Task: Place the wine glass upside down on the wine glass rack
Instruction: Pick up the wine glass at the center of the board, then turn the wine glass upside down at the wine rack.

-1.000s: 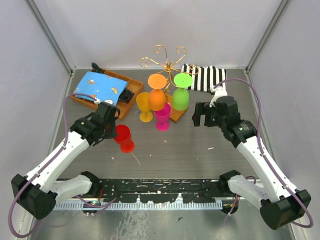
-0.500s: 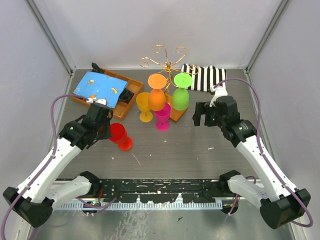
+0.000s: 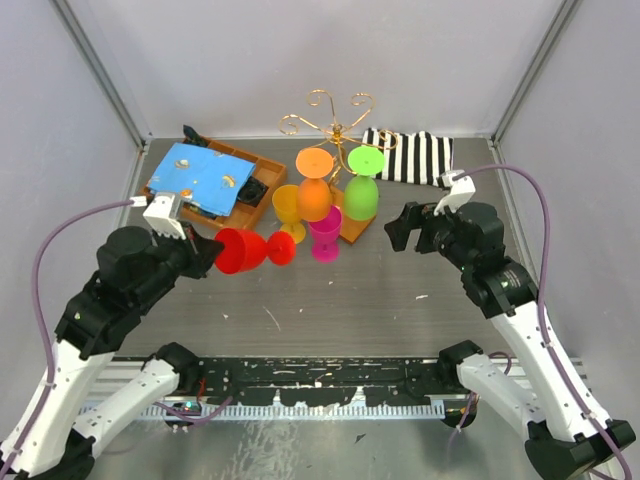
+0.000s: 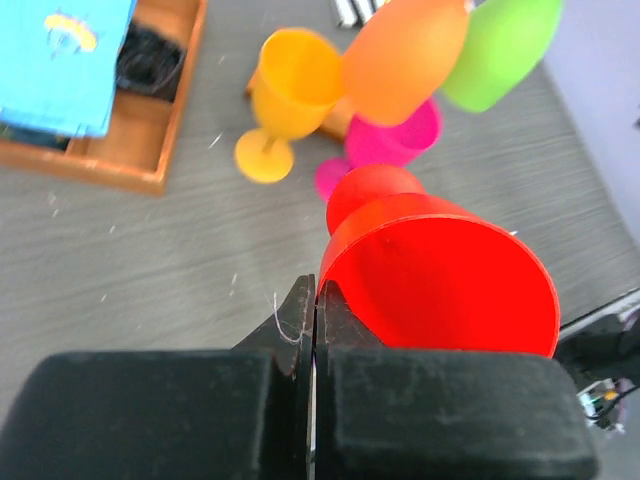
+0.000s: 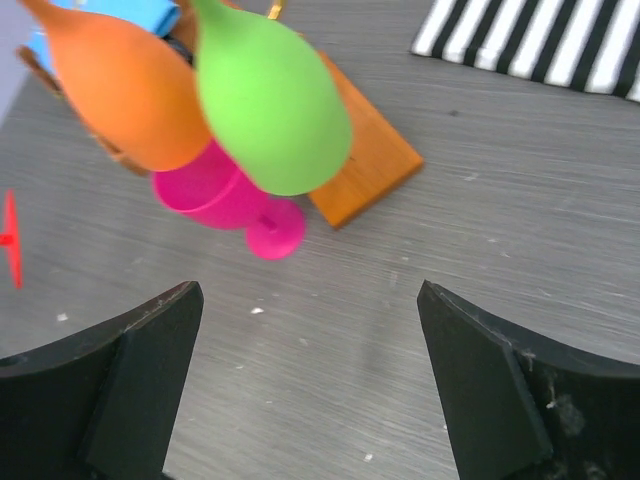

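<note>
Grey tabletop (image 3: pixel 380 300), and the left gripper (image 3: pixel 205 250) is pinched tight on the rim of the red plastic wine glass (image 3: pixel 240 250), lifted and tipped sideways a bit left of the gold wire wine glass rack (image 3: pixel 335 115), so hanging it's not done yet; right gripper (image 3: pixel 398 228) gapes empty.

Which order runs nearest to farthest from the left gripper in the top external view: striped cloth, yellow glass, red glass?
1. Red glass, held in the left gripper.
2. Yellow glass, in the middle.
3. Striped cloth, back right.
</note>
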Robot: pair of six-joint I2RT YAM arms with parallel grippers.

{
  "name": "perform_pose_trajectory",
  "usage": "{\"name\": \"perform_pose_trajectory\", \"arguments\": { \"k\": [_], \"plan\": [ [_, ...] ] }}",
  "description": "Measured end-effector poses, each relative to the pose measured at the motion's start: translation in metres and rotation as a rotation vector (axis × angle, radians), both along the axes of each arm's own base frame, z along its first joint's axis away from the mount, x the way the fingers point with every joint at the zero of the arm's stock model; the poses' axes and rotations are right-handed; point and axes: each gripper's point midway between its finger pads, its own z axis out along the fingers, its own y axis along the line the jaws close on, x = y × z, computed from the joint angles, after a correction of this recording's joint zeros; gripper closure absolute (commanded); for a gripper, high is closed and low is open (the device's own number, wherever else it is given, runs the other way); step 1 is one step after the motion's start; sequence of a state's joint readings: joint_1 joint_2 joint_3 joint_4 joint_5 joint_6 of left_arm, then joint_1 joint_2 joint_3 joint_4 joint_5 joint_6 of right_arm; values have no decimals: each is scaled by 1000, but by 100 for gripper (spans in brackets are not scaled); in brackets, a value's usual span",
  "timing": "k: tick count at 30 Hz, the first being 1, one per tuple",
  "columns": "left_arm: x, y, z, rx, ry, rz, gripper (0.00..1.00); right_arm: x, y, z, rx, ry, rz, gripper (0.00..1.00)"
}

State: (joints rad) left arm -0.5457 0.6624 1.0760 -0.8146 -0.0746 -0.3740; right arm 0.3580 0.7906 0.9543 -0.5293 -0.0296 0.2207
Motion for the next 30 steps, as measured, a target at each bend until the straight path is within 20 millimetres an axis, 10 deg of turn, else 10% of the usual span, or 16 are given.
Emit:
{"name": "perform_pose_trajectory", "arguments": {
  "k": [11,30],
  "plan": [
    [-2,-40,53,-216,-138,-163,100,-30,38,8,394,36,59,14],
    [-5,-130,20,-187,-84,-330,100,-54,110,-11,579,155,163,33]
  ]
}}
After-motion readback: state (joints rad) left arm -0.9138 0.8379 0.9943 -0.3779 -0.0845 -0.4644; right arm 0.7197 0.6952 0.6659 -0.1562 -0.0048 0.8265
